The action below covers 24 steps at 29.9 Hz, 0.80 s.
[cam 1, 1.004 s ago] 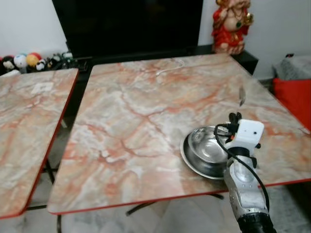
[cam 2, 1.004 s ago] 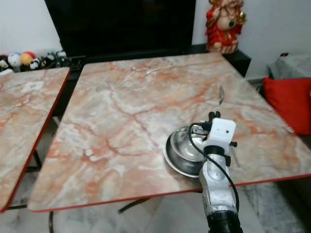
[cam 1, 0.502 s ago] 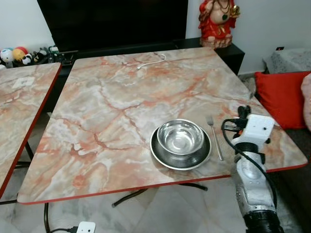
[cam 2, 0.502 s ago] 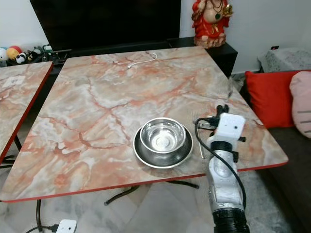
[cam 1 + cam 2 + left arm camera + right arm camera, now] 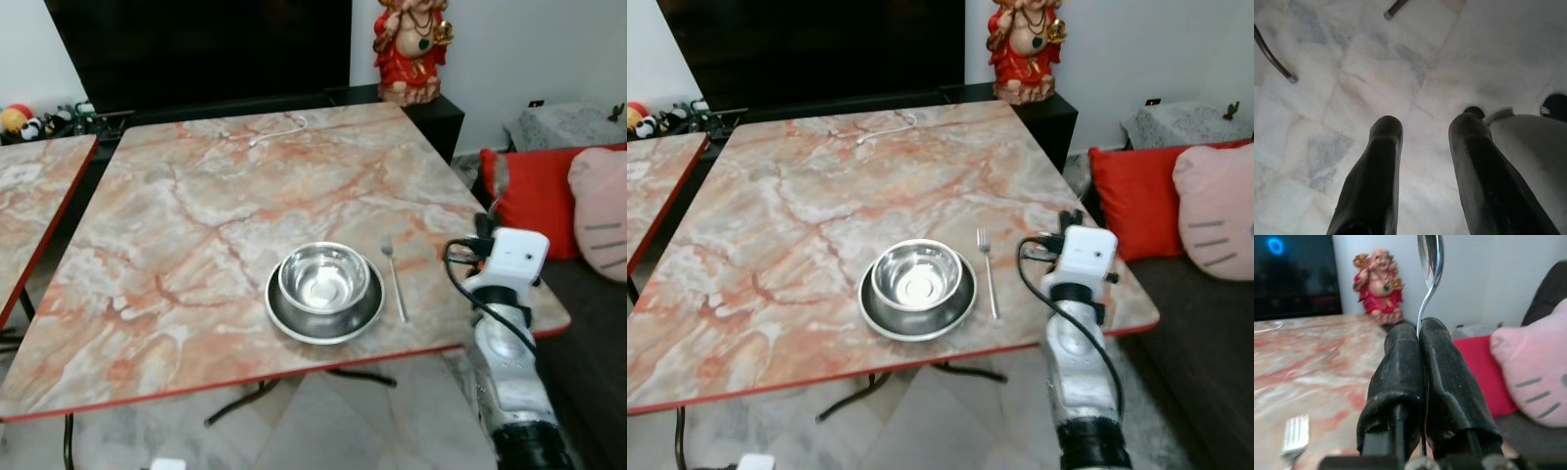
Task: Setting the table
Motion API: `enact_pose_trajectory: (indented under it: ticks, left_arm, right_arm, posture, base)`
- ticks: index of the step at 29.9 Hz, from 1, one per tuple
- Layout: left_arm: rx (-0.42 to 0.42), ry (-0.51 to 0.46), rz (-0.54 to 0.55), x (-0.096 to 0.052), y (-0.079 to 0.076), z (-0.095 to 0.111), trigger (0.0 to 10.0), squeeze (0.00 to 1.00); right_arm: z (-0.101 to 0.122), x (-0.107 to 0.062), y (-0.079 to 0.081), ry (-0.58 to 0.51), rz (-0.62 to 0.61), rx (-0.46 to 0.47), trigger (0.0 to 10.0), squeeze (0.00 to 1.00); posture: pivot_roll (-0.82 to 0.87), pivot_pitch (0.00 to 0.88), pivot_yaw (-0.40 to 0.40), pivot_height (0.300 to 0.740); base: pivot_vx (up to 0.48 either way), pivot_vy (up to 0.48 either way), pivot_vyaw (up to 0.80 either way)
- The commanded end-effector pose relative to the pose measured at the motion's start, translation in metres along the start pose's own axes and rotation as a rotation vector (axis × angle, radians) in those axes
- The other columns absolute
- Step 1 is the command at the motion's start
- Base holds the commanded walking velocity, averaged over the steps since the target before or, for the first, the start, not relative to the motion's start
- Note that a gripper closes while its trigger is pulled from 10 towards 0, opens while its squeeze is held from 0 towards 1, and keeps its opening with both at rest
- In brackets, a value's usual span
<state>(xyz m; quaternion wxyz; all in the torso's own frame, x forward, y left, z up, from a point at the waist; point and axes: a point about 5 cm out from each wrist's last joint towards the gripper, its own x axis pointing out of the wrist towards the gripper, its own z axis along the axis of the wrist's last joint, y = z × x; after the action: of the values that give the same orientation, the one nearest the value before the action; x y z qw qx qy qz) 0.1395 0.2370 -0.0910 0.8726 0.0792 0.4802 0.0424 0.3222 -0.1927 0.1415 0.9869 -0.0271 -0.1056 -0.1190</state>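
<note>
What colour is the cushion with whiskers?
Pink; the cushion shows best in the right eye view.

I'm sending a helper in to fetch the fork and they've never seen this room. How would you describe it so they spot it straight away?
Go to the large marble-patterned table with the red edge, in front of the dark TV unit. Near the middle of its front edge a steel bowl sits on a steel plate. The fork lies flat on the tabletop just right of them, tines pointing away: the one thin, straight piece there.

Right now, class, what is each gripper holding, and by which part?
The right gripper pinches a spoon by its handle, bowl pointing up. The left gripper is open over the floor, holding nothing.
</note>
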Motion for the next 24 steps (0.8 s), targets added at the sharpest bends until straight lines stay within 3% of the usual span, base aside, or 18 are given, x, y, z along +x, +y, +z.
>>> enact_pose_trajectory:
  ticks: [1,5,13,17,20,24]
  left_arm:
    - [0.011,0.015,-0.002,-0.001,0.002,-0.005,10.0,0.0]
    - [0.01,0.012,0.0,-0.001,0.002,-0.005,10.0,0.0]
    - [0.006,0.004,0.001,0.001,0.0,0.003,10.0,0.0]
    - [0.003,0.003,-0.001,0.001,-0.001,0.003,10.0,0.0]
    - [0.007,0.005,-0.007,0.001,-0.001,0.003,10.0,0.0]
    - [-0.003,0.0,-0.009,0.001,-0.001,0.003,10.0,0.0]
  right_arm:
    - [0.002,0.003,0.007,0.007,0.031,0.007,10.0,0.0]
    - [-0.004,0.004,0.007,0.06,0.049,0.009,10.0,0.0]
    - [-0.014,0.002,0.021,0.154,0.151,0.139,10.0,0.0]
    - [-0.016,0.001,0.023,0.175,0.158,0.157,10.0,0.0]
    - [-0.048,-0.006,0.033,0.427,0.228,0.182,10.0,0.0]
    - [-0.064,-0.007,0.031,0.54,0.181,0.289,10.0,0.0]
  posture:
    - [-0.11,0.0,0.04,0.74]
    - [-0.11,0.0,0.041,0.74]
    - [-0.11,0.0,0.042,0.74]
    - [-0.11,0.0,0.041,0.74]
    - [-0.11,0.0,0.045,0.74]
    - [-0.1,0.0,0.047,0.74]
  base:
    - [0.0,0.0,0.0]
    - [0.0,0.0,0.0]
    - [0.0,0.0,0.0]
    - [0.0,0.0,0.0]
    - [0.0,0.0,0.0]
    - [0.0,0.0,0.0]
